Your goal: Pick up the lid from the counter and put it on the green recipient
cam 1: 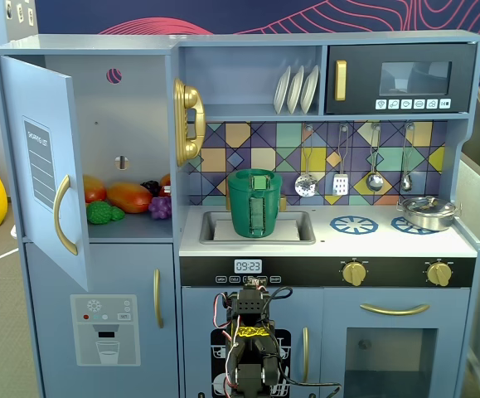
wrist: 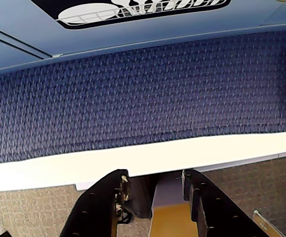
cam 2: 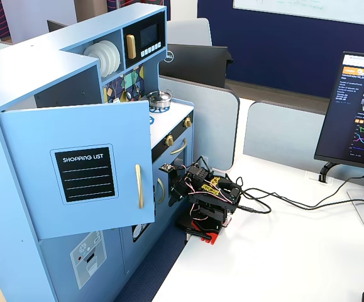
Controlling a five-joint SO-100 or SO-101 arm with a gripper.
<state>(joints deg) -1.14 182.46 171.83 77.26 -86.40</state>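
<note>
The green recipient [cam 1: 254, 206] stands upright in the sink [cam 1: 299, 224] of the toy kitchen, its ribbed handle panel facing the camera. A flat lighter-green disc lies across its rim and looks like the lid [cam 1: 256, 175]; its knob does not show. No lid shows on the counter. My arm [cam 1: 252, 332] is folded low in front of the kitchen's lower doors, far below the pot. In the wrist view my gripper [wrist: 155, 174] points down at the blue carpet, jaws apart with nothing between them. In the other fixed view the arm [cam 2: 207, 195] sits on the white table and the pot is hidden.
A steel pan [cam 1: 429, 213] sits on the right burner, and a bare blue burner ring [cam 1: 354, 224] lies beside it. The fridge door [cam 1: 49, 166] stands open at the left, with toy fruit [cam 1: 128, 197] inside. A monitor [cam 2: 358, 113] and cables lie on the white table.
</note>
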